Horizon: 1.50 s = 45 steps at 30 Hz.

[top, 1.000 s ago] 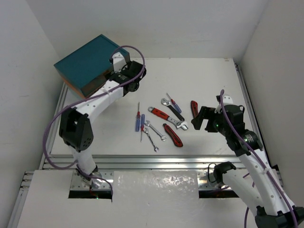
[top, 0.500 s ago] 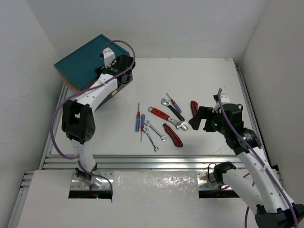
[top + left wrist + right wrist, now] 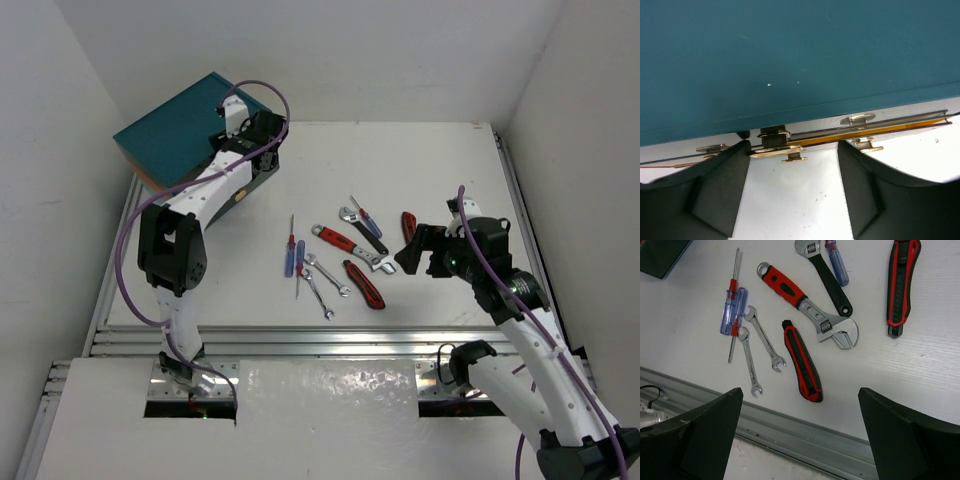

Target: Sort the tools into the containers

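Bracketing one brass knob (image 3: 776, 151) on the front of the cabinet (image 3: 175, 125), the left gripper (image 3: 792, 150) has its jaws apart, a finger on each side and neither seeming to touch. The knob sits off-centre, closer to one finger, so a closing pinch could catch only its edge and slip. A hard pull might also drag the whole cabinet instead of the drawer. More knobs crowd close beside this one.

Well right of the cabinet and nearer the arms lie the tools: screwdrivers (image 3: 732, 310), small wrenches (image 3: 762, 340), two adjustable wrenches (image 3: 790, 290) and two cutters (image 3: 802, 365). The right gripper (image 3: 418, 252) hangs over them, jaws wide and empty. No drawer looks open yet, which blocks any sorting.
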Each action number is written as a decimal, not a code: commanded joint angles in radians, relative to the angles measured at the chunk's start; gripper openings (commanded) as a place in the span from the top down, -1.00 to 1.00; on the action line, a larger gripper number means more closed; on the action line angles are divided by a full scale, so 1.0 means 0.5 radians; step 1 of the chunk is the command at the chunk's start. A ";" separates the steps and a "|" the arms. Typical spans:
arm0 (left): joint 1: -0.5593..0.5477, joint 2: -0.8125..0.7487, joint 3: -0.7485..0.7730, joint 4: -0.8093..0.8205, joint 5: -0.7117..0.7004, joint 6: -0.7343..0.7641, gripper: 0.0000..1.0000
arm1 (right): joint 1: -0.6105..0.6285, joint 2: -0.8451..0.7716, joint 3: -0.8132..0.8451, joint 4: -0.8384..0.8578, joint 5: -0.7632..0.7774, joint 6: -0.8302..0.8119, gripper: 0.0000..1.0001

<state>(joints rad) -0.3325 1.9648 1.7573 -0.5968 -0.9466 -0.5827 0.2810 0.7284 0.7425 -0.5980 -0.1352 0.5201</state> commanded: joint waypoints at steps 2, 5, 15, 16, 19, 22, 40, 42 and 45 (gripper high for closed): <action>0.045 0.025 0.066 0.049 -0.076 0.018 -0.23 | -0.007 0.007 -0.003 0.122 -0.033 -0.016 -0.98; 0.048 0.028 0.060 0.049 -0.110 0.015 -0.16 | -0.007 0.010 -0.015 0.131 -0.036 -0.016 -0.98; 0.067 0.034 0.032 0.040 -0.153 0.021 0.48 | -0.010 0.019 -0.046 0.159 -0.046 -0.034 -0.98; 0.064 0.031 0.029 0.040 -0.138 0.021 0.53 | -0.007 0.019 -0.049 0.159 -0.039 -0.034 -0.98; 0.058 0.019 0.020 0.040 -0.101 0.012 0.87 | -0.007 0.022 -0.055 0.162 -0.049 -0.037 -0.98; 0.005 -0.024 -0.017 0.058 -0.092 0.006 0.91 | -0.007 0.016 -0.058 0.168 -0.052 -0.037 -0.98; -0.439 -0.374 -0.425 0.071 0.071 -0.375 0.84 | -0.007 -0.021 -0.147 0.282 -0.211 0.027 -0.98; -0.464 -0.401 -0.459 0.092 0.083 -0.381 0.75 | -0.007 -0.027 -0.160 0.294 -0.205 0.052 -0.98; -0.501 -0.447 -0.520 0.172 0.160 -0.362 0.61 | -0.007 -0.003 -0.163 0.297 -0.193 0.107 -0.98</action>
<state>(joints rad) -0.5373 1.7912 1.5097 -0.5964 -0.9840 -0.7242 0.2810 0.7261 0.6617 -0.5022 -0.2180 0.5400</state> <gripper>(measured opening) 0.388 0.990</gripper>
